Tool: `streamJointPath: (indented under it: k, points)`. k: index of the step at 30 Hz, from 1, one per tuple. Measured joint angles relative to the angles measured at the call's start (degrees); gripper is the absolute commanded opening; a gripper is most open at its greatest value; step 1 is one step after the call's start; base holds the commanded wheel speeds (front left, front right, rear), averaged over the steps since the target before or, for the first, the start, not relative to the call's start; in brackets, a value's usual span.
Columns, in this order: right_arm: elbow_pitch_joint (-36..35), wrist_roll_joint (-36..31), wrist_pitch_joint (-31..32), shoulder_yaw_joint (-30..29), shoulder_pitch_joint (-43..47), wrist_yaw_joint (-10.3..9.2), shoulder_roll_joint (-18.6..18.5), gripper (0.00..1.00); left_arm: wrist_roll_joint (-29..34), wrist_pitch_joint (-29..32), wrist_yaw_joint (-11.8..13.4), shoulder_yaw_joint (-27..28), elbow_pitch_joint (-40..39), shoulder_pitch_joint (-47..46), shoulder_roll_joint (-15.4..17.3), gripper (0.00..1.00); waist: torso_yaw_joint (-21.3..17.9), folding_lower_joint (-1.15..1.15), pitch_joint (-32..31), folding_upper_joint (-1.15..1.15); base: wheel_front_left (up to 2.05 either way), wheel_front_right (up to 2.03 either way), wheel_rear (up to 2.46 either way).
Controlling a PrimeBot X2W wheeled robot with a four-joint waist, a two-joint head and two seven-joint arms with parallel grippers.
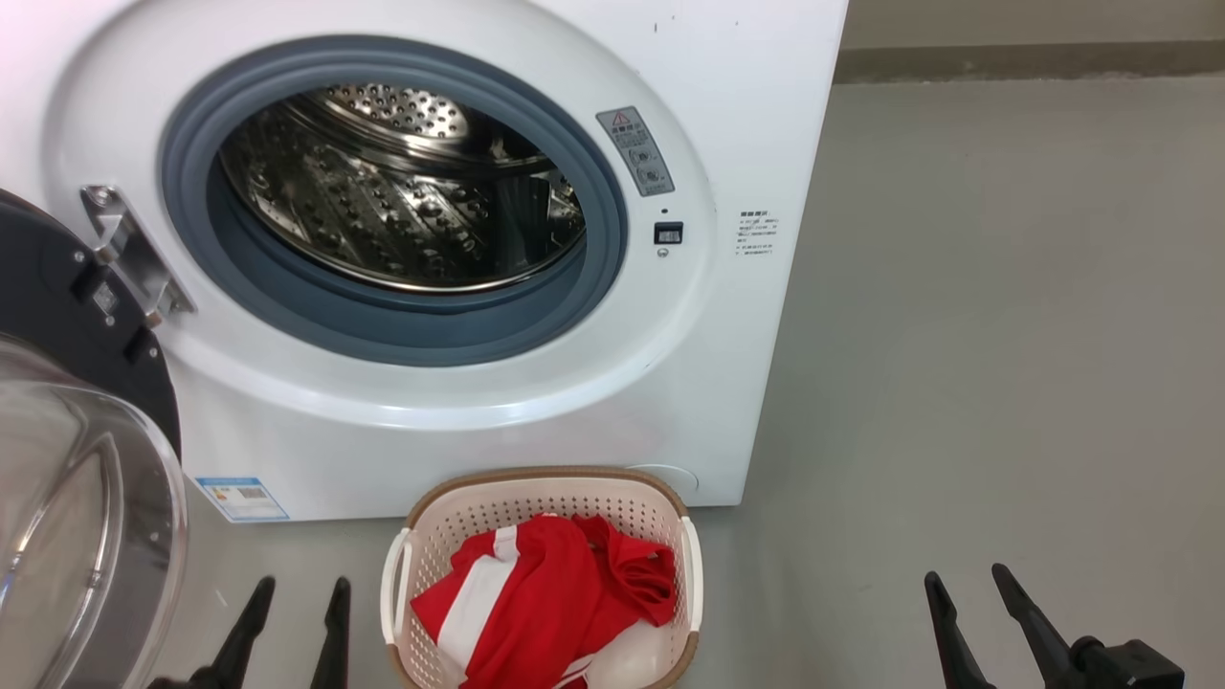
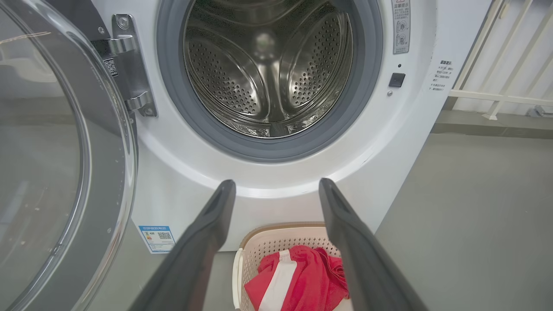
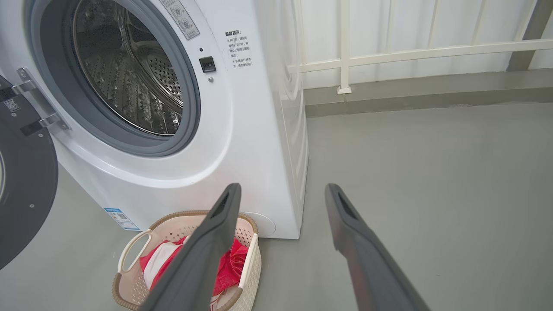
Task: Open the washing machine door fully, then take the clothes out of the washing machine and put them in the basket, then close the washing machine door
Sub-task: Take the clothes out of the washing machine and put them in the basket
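Note:
The white washing machine [image 1: 536,421] stands with its steel drum [image 1: 402,187] bare, no garment showing inside. Its door [image 1: 57,498] hangs swung open at the left, glass bowl facing me, and appears again as the door [image 2: 52,151] in the left wrist view. Red clothes [image 1: 545,603] with white stripes lie in the cream basket [image 1: 407,574] on the floor before the machine. My left gripper [image 1: 299,586] is open, low, just left of the basket. My right gripper [image 1: 967,574] is open too, well to the right over the floor. Nothing sits between either pair of fingers.
Grey floor [image 1: 1005,335] stretches to the right of the machine. A white railing [image 3: 410,52] and a low kerb [image 3: 410,97] run behind it. The door's metal hinge [image 1: 129,254] juts out at the left of the opening.

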Motion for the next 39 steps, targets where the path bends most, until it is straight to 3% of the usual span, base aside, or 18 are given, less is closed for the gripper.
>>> streamJointPath:
  k: [15, 39]
  points:
    - [-0.58, 0.08, 0.0, -0.58, 2.35, 0.0, -0.74, 1.0, 0.9, 0.0, 0.0, 4.21, -5.72, 7.77, -1.82, 1.0, -0.45, 0.0, -1.95, 0.0, 0.0, 0.0, 0.0]
    - [-1.31, 0.08, 0.0, -1.24, 3.02, 0.0, -0.79, 1.0, 2.0, 0.0, -0.01, 4.66, -7.1, 8.84, -2.66, 1.0, -0.83, 0.0, -1.73, 0.0, 0.0, 0.0, 0.0]
